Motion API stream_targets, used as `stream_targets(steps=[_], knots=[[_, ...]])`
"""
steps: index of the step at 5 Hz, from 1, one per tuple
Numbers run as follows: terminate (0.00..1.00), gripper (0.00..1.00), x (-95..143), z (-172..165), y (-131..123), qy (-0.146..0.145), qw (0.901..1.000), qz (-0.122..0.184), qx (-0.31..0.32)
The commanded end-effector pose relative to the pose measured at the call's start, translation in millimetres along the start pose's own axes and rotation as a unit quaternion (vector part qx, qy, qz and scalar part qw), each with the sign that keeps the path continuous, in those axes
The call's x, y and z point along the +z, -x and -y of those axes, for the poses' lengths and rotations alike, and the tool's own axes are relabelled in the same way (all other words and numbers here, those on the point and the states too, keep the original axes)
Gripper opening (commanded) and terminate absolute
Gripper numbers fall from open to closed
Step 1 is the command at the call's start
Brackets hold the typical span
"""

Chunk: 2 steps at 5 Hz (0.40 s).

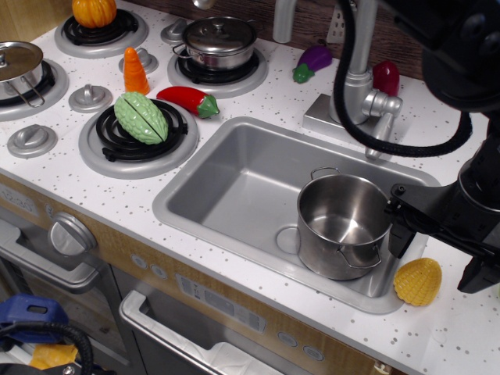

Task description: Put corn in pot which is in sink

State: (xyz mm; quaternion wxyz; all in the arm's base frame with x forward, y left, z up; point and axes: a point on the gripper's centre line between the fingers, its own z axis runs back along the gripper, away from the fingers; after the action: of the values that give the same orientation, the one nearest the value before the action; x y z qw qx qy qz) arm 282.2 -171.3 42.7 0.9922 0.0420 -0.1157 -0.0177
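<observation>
- Yellow plastic corn [417, 281] lies on the white speckled counter [437, 336] at the lower right of the frame, just outside the sink [226, 183] rim and just right of the pot [344, 225].
- The pot stands empty in the sink's lower right corner.
- The black gripper [437, 242] hangs directly above the corn, close to it, with one finger left of it near the pot and the other further right.
- Its fingers look spread, nothing between them; the corn is not yet grasped.
- The corn's long axis seems to run roughly left to right, though it is stubby, so this is uncertain.
- Likely next: descend straight down and clench.
</observation>
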Motion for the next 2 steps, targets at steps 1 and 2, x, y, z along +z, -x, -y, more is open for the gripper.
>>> stream_targets(steps=[1, 2], knots=[[0.00, 1.00, 0.0, 0.0, 0.0, 0.000, 1.0000, 0.000, 0.000], [0.00, 1.00, -7.5, -6.3, -3.5, 0.025, 0.9997, 0.004, 0.001]])
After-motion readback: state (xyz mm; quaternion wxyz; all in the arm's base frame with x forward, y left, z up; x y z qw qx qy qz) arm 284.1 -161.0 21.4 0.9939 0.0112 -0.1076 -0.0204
